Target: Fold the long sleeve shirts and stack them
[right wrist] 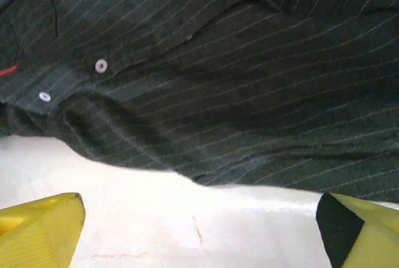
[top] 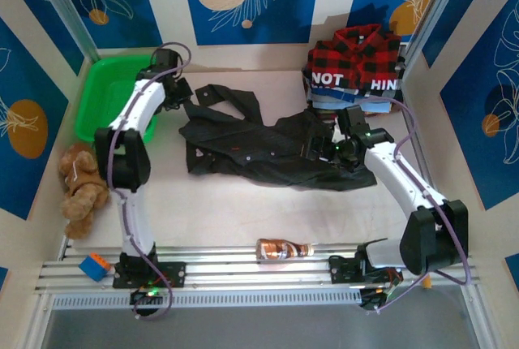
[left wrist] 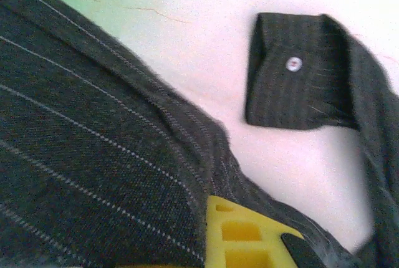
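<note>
A dark charcoal pinstriped long sleeve shirt [top: 259, 146] lies crumpled across the middle of the table. My left gripper [top: 182, 102] is at its far left edge and shut on the cloth. In the left wrist view the striped fabric [left wrist: 93, 156] drapes over a yellow finger [left wrist: 249, 237], and a buttoned cuff [left wrist: 293, 81] lies on the table beyond. My right gripper [top: 324, 151] hovers at the shirt's right side, open. Its yellow fingers [right wrist: 37, 230] stand wide apart over bare table, just short of the shirt's hem [right wrist: 237, 168]. A red-and-black plaid shirt [top: 357, 53] tops a pile at the back right.
A green basket [top: 105, 93] stands at the back left. A teddy bear [top: 81, 187] lies by the left wall. A brown bottle [top: 284, 249] and a blue-orange block [top: 94, 265] rest near the front rail. Folded clothes lie under the plaid shirt with white lettering.
</note>
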### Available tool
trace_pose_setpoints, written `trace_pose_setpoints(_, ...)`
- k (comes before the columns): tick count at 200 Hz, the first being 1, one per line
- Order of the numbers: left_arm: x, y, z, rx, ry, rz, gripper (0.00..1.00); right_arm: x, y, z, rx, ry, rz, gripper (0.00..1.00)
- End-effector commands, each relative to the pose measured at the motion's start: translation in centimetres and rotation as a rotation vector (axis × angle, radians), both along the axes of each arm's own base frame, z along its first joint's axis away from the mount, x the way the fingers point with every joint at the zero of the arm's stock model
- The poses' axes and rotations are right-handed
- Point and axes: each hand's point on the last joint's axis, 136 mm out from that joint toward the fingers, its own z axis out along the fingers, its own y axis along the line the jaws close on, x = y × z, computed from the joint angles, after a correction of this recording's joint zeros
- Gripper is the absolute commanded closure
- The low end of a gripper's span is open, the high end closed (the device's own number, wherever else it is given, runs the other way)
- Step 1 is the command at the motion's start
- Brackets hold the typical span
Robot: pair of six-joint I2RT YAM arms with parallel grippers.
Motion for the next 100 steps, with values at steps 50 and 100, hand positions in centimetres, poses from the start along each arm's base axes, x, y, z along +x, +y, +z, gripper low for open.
trace_pose_setpoints(50, -12.6, -8.7, 25.0, -0.289, -0.686, -0.4, 1.0, 3.8, -1.5, -1.0, 0.07, 0.009, -0.067, 0.04)
trace_pose_setpoints(100, -29.5, -10.8, 20.5, -0.479, -0.567, -0.547, 0.99, 6.6, -4.7, -0.2, 0.076, -0.012, -0.16, 0.05)
